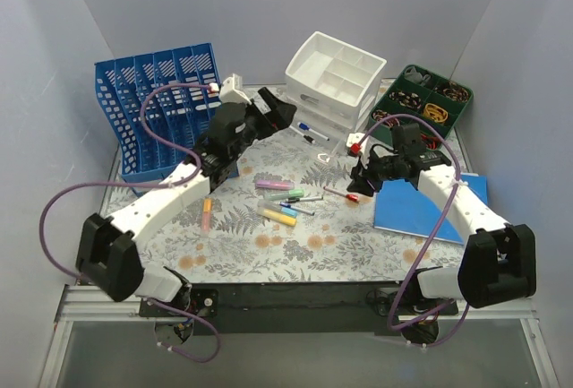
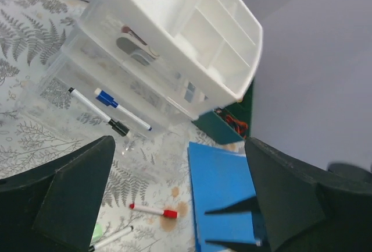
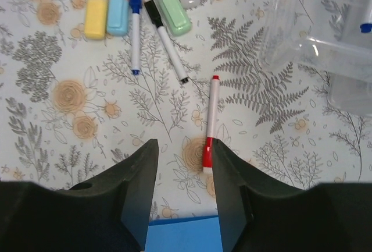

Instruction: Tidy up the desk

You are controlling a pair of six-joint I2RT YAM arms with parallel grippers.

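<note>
The desk [image 1: 295,254] has a pale fern-and-flower print and a black front rail. My left gripper [image 1: 276,112] is open and empty, held above the rear centre next to the white drawer organiser [image 1: 333,79]. In the left wrist view [image 2: 179,147] its jaws stand wide apart. My right gripper [image 1: 358,182] is open and low over the desk. In the right wrist view [image 3: 183,147] the red-capped marker [image 3: 209,125] lies on the desk with its cap end just beside the right finger, not held. It also shows in the top view [image 1: 340,194].
A blue file rack [image 1: 161,110] stands rear left and a green tray [image 1: 428,103] of small items rear right. A blue notebook [image 1: 430,211] lies right. Highlighters [image 3: 168,9] and pens [image 3: 165,42] lie mid-desk, an orange highlighter [image 1: 207,213] to their left. The clear drawer [image 2: 93,98] holds markers.
</note>
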